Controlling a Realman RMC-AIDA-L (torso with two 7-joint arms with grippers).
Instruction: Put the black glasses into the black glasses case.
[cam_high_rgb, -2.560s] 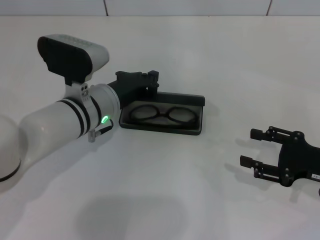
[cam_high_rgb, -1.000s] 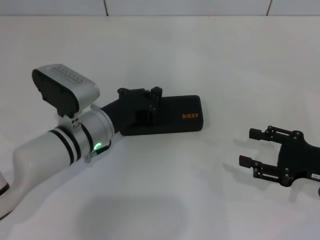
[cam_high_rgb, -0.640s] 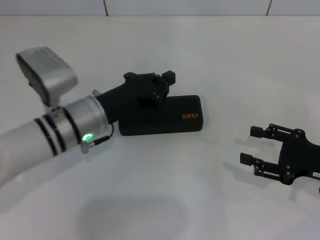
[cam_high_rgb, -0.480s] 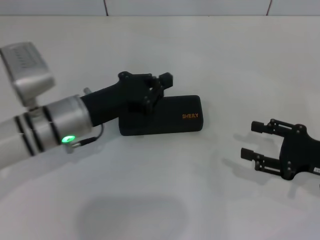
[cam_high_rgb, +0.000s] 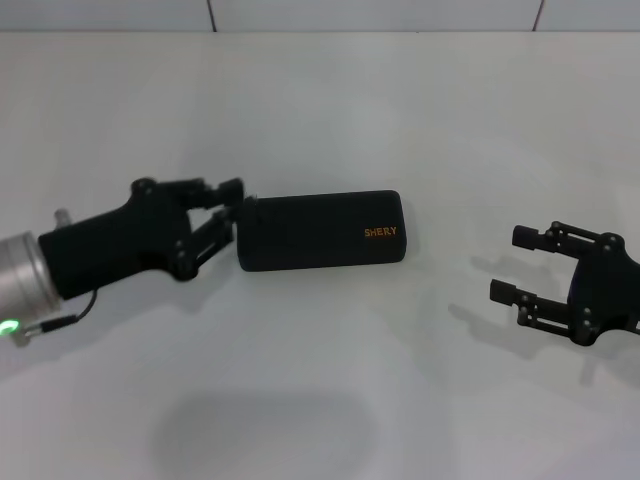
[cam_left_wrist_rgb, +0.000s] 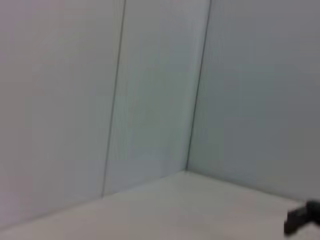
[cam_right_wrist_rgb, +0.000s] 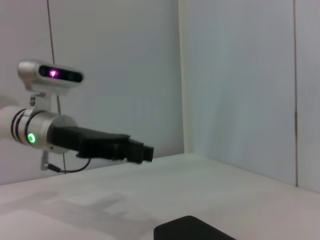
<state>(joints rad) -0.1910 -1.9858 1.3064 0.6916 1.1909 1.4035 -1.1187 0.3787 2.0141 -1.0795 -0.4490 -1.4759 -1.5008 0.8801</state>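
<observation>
Nearest, the right gripper (cam_high_rgb: 520, 266) hangs idle at right, its jaws spread and empty. Left of centre, the left gripper (cam_high_rgb: 232, 207) sits just beside the left end of the black glasses case (cam_high_rgb: 321, 229), fingers barely parted, gripping nothing. The case lies shut on the table (cam_high_rgb: 330, 110); the glasses are unseen, presumably inside. Rigid and smooth, it is best taken across its narrow width.

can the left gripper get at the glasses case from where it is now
Probably yes. The left gripper sits barely open right beside the left end of the closed black glasses case, with nothing between them on the white table. The right gripper rests well off to the side.
</observation>
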